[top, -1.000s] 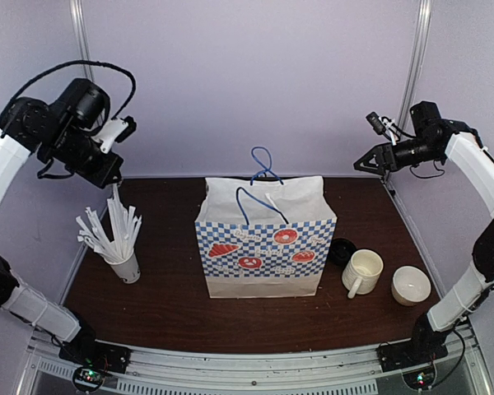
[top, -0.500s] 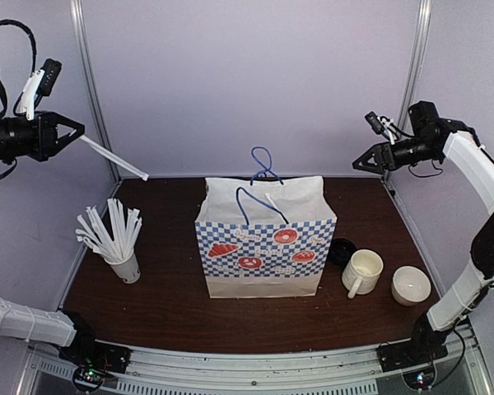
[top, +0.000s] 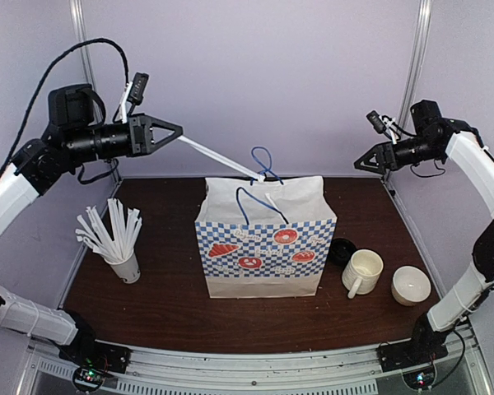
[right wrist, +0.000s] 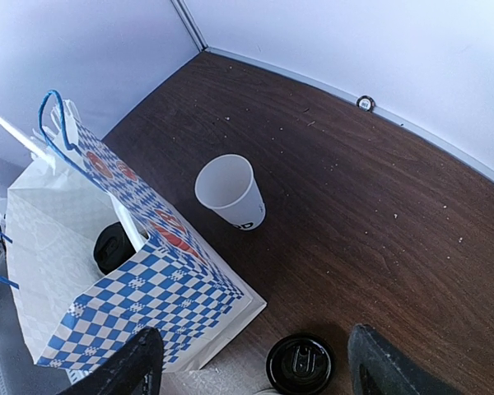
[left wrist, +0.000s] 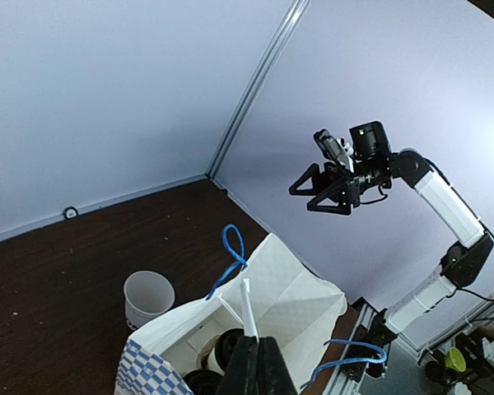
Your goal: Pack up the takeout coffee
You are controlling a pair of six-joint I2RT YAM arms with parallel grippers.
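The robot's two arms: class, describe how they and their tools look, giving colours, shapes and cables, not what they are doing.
The left arm and right arm both have white tubular links joined by black joints. Each ends in a black tool, the left tool and right tool, built from triangular open frames. A black cable loops over the left arm.

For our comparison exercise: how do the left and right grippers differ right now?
The left gripper is shut on a straw; the right gripper is open and empty. The left aims its straw at the bag; the right hangs away from it. Both are raised above the table.
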